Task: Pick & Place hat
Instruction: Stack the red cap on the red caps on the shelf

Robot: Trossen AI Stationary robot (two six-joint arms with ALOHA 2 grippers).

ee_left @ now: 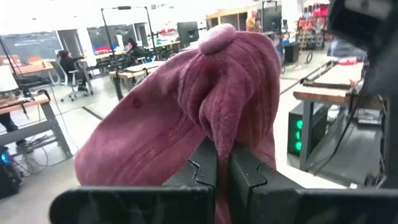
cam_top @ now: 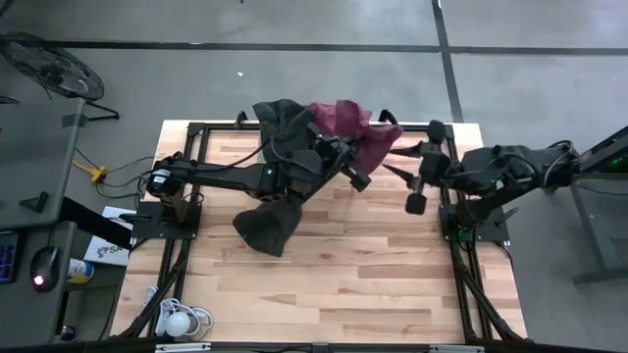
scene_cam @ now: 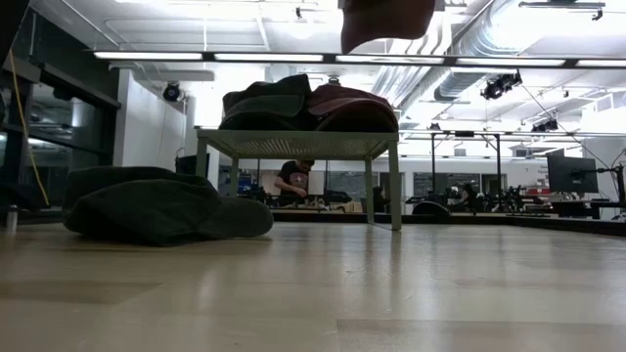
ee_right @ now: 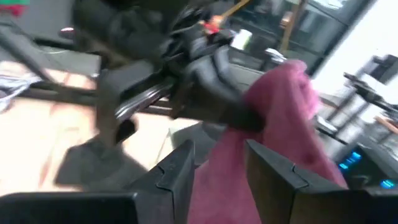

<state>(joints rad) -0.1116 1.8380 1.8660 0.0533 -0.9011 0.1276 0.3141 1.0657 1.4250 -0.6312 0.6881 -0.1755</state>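
A maroon knit hat point(cam_top: 381, 145) is held up in the air by my left gripper point(cam_top: 355, 175), which is shut on it; it fills the left wrist view point(ee_left: 186, 106) and shows at the top of the low view point(scene_cam: 386, 20). My right gripper point(ee_right: 217, 168) is open and reaches in from the table's right side point(cam_top: 417, 169). Its fingers stand just short of the hat's hanging part point(ee_right: 280, 112), and I see no touch. A dark hat point(cam_top: 265, 226) lies flat on the table by its underside point(scene_cam: 156, 205). My left gripper pinches a bunched fold of the maroon hat point(ee_left: 222, 134) between its two shut fingers point(ee_left: 202, 168). The hat is lifted clear of the table. It bulges out beyond the fingertips and droops down around them.
A small mesh stand point(scene_cam: 298, 145) at the table's far side carries a heap of dark hats point(cam_top: 287, 123) and another maroon one point(cam_top: 339, 116). Black frame rails point(cam_top: 182, 196) run along the table's left and right sides. Bare wood lies toward the near edge point(cam_top: 353, 284). People sit in the room behind.
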